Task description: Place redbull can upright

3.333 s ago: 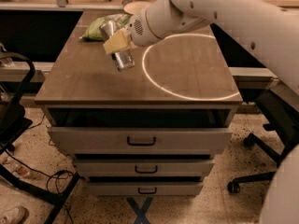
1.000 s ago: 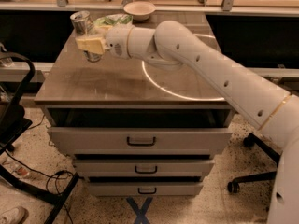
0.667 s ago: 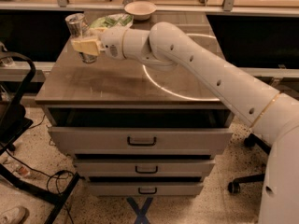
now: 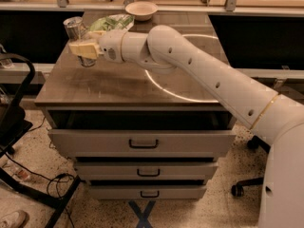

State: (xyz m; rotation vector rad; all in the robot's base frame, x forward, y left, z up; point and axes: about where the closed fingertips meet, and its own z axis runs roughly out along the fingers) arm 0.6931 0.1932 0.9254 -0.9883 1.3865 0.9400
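Note:
The redbull can [image 4: 77, 34] is a slim silvery cylinder, nearly upright with its round top leaning slightly left, at the far left of the cabinet top [image 4: 114, 87]. My gripper [image 4: 86, 49] is shut on the can's middle, its pale fingers [image 4: 81, 48] wrapped across it. The can's lower end is at or just above the surface; I cannot tell if it touches. My white arm reaches in from the right across the cabinet top.
A green crinkly bag [image 4: 112, 22] lies just behind the gripper and a small white bowl [image 4: 141, 9] stands at the back. The cabinet's left edge is close to the can. Drawers [image 4: 142, 142] are below and a black chair [image 4: 14, 122] stands at the left.
My gripper has carried the can left from the middle of the top to its left side. The can has turned from tilted to nearly upright and has come lower.

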